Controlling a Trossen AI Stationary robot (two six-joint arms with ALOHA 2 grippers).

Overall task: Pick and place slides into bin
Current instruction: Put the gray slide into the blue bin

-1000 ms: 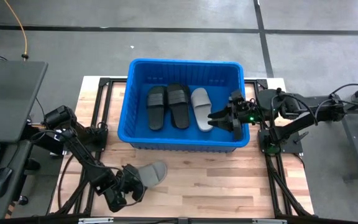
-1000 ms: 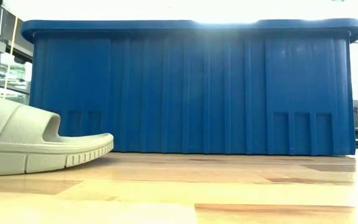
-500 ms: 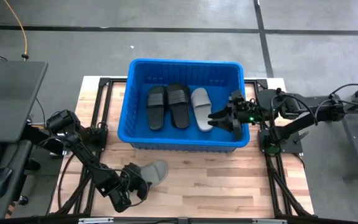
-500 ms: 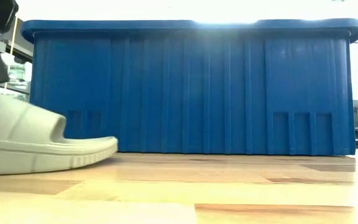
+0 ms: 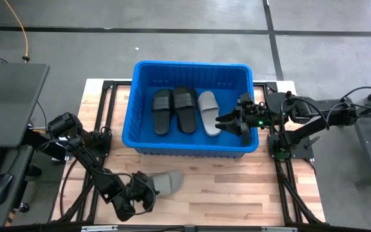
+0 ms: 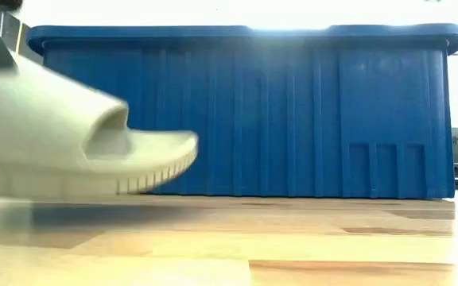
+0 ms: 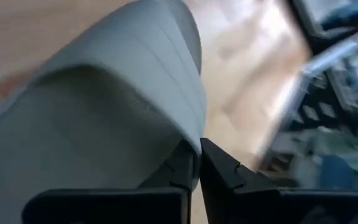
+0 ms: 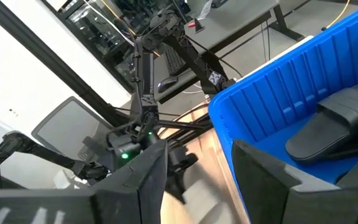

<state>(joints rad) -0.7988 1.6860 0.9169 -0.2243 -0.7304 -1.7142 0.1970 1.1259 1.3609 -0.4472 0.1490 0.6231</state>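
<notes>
A light grey slide (image 5: 165, 183) is at the table's near edge, left of centre. My left gripper (image 5: 144, 192) is shut at its strap end. In the low view this slide (image 6: 70, 143) hangs a little above the wood, toe toward the table's right. The blue bin (image 5: 192, 65) stands at the far middle. It holds two black slides (image 5: 162, 111) (image 5: 185, 108) and a grey one (image 5: 207, 112), all lying flat on its floor. My right gripper (image 5: 224, 122) hovers open over the bin's right part, with nothing between its fingers. My left gripper (image 7: 199, 167) has its two fingers closed together at the edge of the grey slide's wide strap (image 7: 188, 134). The strap's bulk lies over one finger, so how much is pinched stays hidden. The fingers come slanting down from the table's left. The slide's toe end (image 6: 173, 155) is clear of the table.
The bin's tall ribbed wall (image 6: 293, 111) stands right behind the lifted slide. Bare wood lies to the right of the slide along the near edge (image 5: 237, 193). Black frame rails (image 5: 282, 174) border the table on both sides.
My left gripper has shut at the grey slide's strap and moved a little toward the table's right edge. The slide has gone with it, shifted right and risen off the wood, where before it lay flat.
</notes>
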